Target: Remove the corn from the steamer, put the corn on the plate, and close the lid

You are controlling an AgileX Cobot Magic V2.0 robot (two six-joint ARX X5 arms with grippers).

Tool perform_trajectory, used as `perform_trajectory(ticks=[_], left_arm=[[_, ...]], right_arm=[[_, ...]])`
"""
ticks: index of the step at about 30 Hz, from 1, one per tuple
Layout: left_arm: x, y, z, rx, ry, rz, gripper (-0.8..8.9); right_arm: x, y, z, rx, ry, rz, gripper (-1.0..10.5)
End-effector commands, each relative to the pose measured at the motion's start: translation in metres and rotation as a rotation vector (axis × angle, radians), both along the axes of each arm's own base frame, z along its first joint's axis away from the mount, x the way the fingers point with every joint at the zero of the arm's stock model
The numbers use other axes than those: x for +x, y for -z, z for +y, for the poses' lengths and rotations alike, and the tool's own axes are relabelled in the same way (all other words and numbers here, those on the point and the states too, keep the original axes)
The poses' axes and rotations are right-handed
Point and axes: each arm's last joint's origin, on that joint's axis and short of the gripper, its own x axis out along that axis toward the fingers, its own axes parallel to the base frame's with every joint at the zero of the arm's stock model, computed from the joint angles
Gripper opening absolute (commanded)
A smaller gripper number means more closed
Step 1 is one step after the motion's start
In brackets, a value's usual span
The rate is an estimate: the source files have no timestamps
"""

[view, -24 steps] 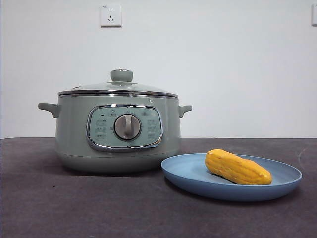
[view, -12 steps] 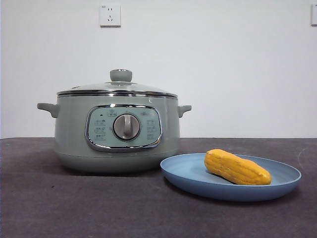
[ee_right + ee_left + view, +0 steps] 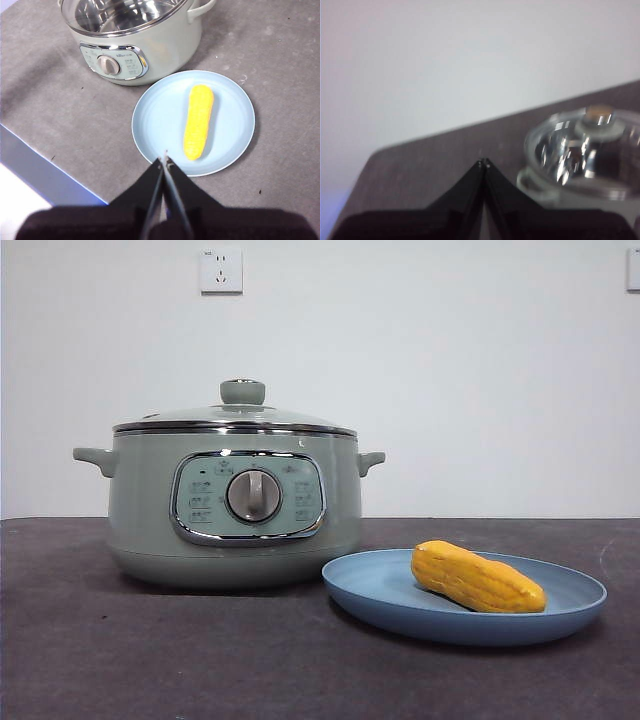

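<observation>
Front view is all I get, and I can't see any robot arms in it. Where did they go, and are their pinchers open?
Observer: Both are up off the table. The right gripper is held up short of the plate, out of the front view, jaws shut and empty.
Operator: And the other one?
Observer: The left gripper is beside the steamer, looking at the lid from higher up. It is shut too, holding nothing.
Operator: Is anything left inside the steamer?
Observer: Through the glass, the right wrist view shows only bare shiny metal in the steamer. The corn lies on the plate.
</observation>
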Motion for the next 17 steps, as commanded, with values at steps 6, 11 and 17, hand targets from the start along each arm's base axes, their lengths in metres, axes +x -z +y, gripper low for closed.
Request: perform_trajectory(ticks=[6,11,17], left_arm=[[-0.001,0.077,0.002,0.001,-0.077,0.082,-0.03],[0.001,0.111,0.003,-0.025,-0.086,0.086,-0.03],[0.001,0.142,0.003,-0.090,-0.091,0.094,-0.03]], right_arm=[[0.001,0.002,0.000,-0.005,-0.002,0.000,0.0],[0.001,0.002,0.000,-0.005,-0.002,0.000,0.0],[0.001,0.002,0.000,-0.005,-0.002,0.000,0.0]])
